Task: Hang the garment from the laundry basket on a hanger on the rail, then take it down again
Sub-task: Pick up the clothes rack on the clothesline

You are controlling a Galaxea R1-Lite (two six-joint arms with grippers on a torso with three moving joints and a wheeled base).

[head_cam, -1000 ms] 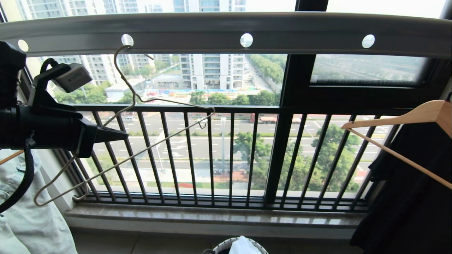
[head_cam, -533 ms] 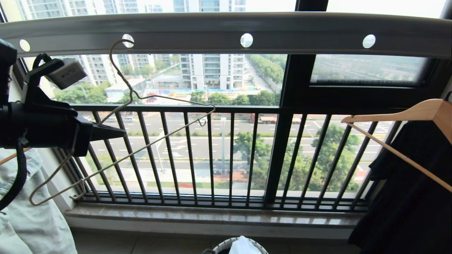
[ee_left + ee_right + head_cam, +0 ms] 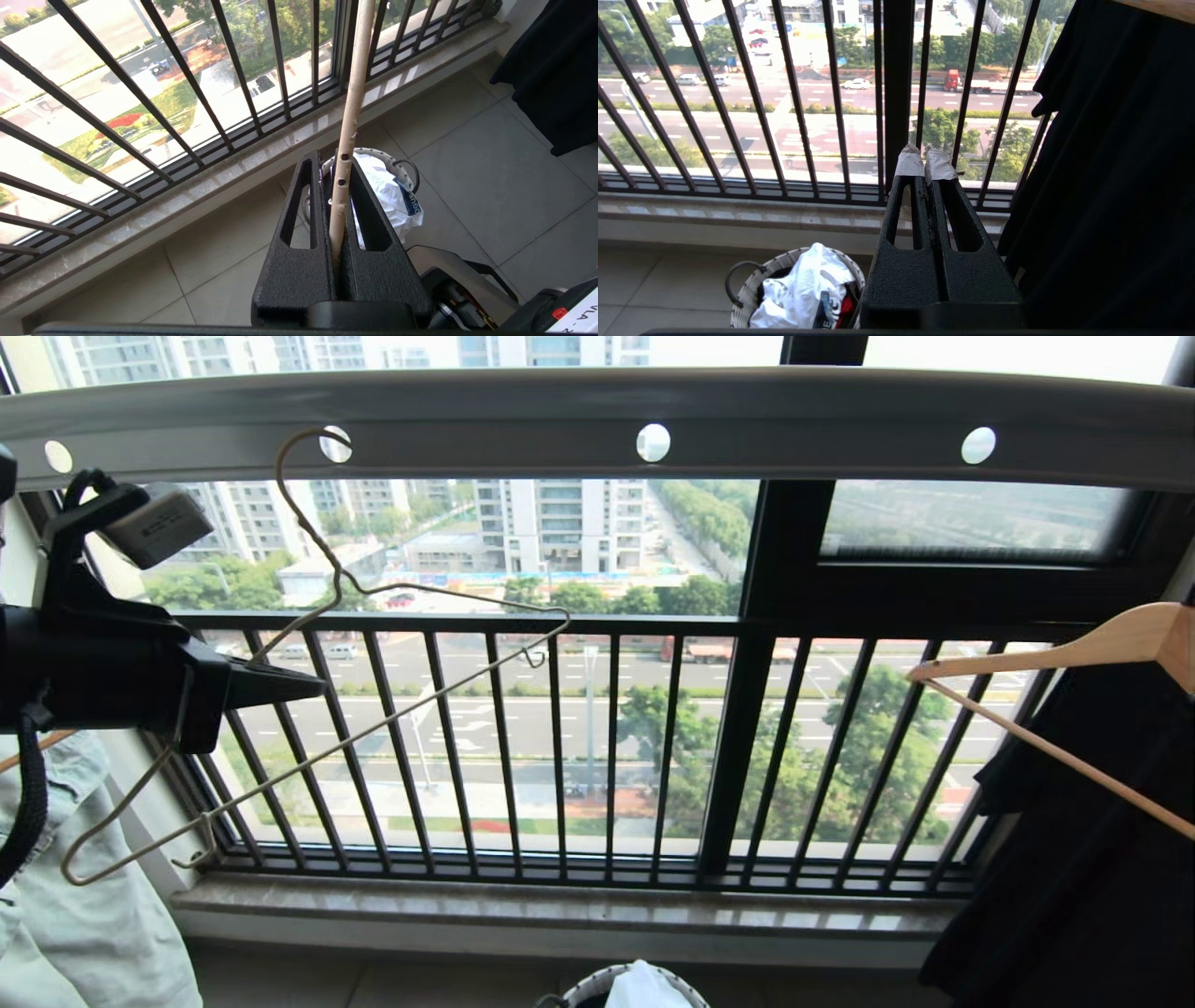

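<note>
- progress looks early: the garment lies crumpled in the laundry basket on the floor, so nothing is hung yet, and the taking down is further off.
- left gripper sits at about nine o'clock in the head view, its fingers pinching the hanger on the sloping wire just below the neck.
- hanger is bare and tilted, its low end down at about eight o'clock; its long hook reaches up beside a round hole in the rail at about eleven o'clock. whether the hook rests in that hole or is just clear of it cannot be told.
- judging by this, what remains is dressing the hanger with the garment, hooking it on the rail, then lifting it off again.
- right gripper is parked low, fingers pressed together on nothing, pointing at the window railing.
- head view alone shows the rail, the hook and a wooden hanger at three o'clock; of the basket it catches only the rim at six o'clock.
- left wrist view alone shows the pinch close up, wire between the closed fingers, with basket and garment beyond them.
- right wrist view gives the fullest look at the garment, its lettered logo and a bit of red cloth beside it.
</note>
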